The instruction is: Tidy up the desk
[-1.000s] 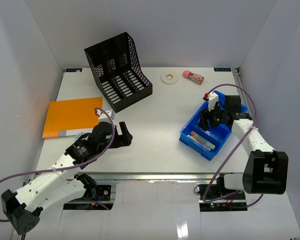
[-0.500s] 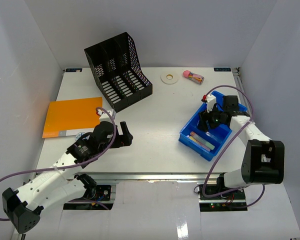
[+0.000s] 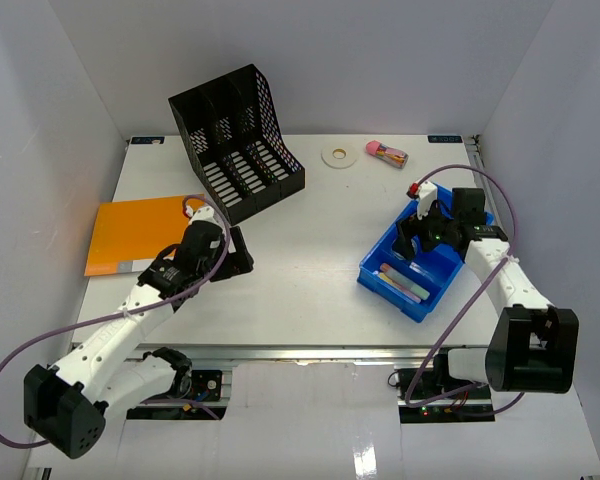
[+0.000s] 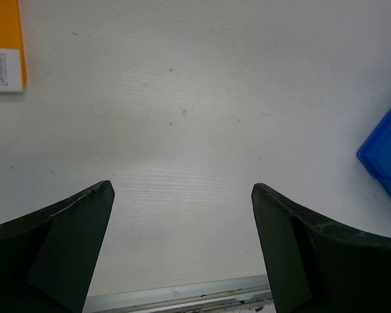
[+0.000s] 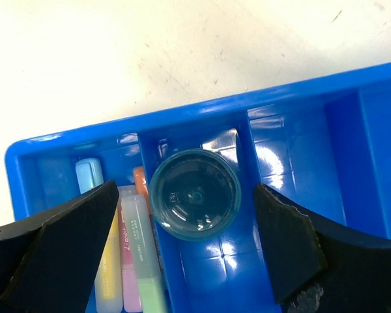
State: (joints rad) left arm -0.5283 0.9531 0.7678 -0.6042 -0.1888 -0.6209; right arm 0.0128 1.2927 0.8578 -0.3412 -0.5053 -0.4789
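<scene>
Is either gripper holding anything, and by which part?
Nothing is held. The right gripper is open over the blue bin, fingers clear of the round jar; the left gripper is open over bare desk.

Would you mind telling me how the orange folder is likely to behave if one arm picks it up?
The orange folder lies flat and thin on the desk, so getting under an edge looks hard. Being a wide sheet, it would likely sag if lifted by one corner. Pushed, it should slide, not roll.

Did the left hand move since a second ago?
Yes. The left hand moved up the view, closer to the black file rack.
</scene>
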